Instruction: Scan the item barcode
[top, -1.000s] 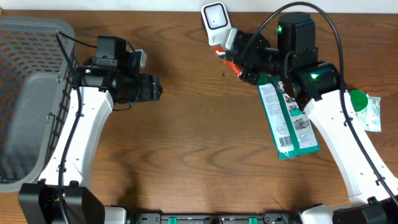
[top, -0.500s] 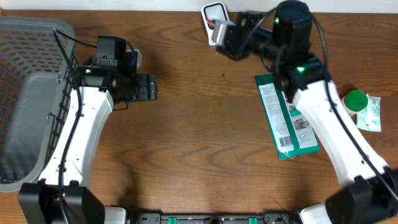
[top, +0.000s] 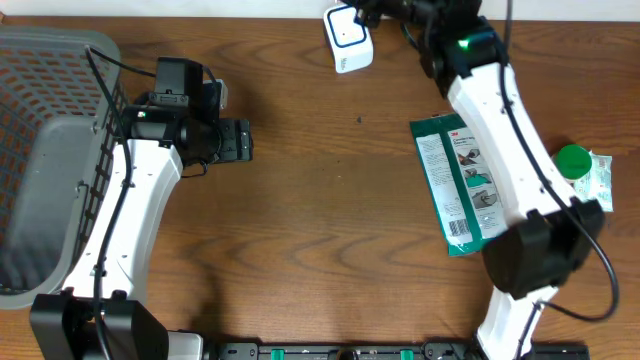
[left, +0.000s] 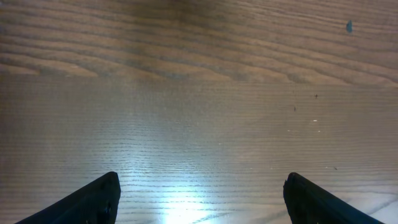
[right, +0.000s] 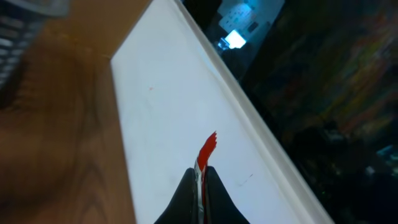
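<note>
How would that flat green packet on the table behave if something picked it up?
The green packet looks like a thin pouch, so probably floppy and light. Lying flat, it should slide when pushed, not roll or tip.

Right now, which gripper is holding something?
The right gripper, shut on a thin red packet; the left gripper is open above the table.

No wording could be read in any view. On the green packet (top: 455, 190) right of centre in the overhead frame, a white label carried rows of fine print too small to make out, with a barcode (top: 458, 228) near its lower end. The red-edged sachet (right: 205, 155) low in the right wrist frame showed only blurred colour.
</note>
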